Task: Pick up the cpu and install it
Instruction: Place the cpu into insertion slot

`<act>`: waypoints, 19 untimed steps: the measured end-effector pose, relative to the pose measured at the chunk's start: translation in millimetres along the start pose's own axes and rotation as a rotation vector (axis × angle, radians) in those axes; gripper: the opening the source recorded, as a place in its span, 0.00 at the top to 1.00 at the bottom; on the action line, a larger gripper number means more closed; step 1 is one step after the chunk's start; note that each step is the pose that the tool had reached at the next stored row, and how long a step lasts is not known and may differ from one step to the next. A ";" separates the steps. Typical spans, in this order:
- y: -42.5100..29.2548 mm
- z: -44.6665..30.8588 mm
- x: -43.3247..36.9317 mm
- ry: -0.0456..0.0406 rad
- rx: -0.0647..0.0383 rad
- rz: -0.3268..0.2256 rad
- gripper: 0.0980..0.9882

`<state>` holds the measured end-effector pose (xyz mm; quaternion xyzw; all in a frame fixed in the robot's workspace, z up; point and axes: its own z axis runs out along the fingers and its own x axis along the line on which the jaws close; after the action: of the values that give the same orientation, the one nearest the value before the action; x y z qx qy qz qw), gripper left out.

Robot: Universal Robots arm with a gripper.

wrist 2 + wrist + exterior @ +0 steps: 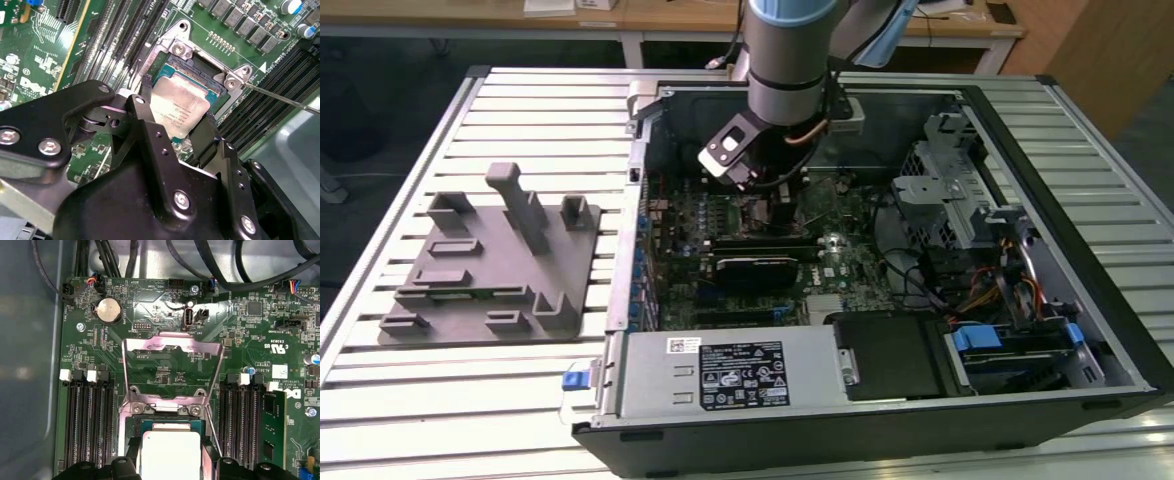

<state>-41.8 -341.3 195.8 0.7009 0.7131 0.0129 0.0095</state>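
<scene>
The cpu sits silver top up at the open socket on the motherboard. My claw grips it, 2 fingers against opposite edges. The hinged plate stands raised just beyond, deep in the computer case.

Exterior view: high and off my arm, looking down across the slatted table onto the whole open case. Both wrist views sit close above the motherboard: first faces straight down, second slants past my gripper. Shared ground: the socket and the cpu.
</scene>
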 end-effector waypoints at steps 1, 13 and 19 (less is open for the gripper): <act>-0.1 0.5 0.3 -0.0001 0.000 0.001 0.49; -1.3 3.5 3.1 -0.0003 0.000 0.006 0.49; -1.3 3.5 3.1 -0.0003 0.000 0.006 0.41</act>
<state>-43.1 -338.2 192.2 0.7029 0.7111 0.0128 0.0095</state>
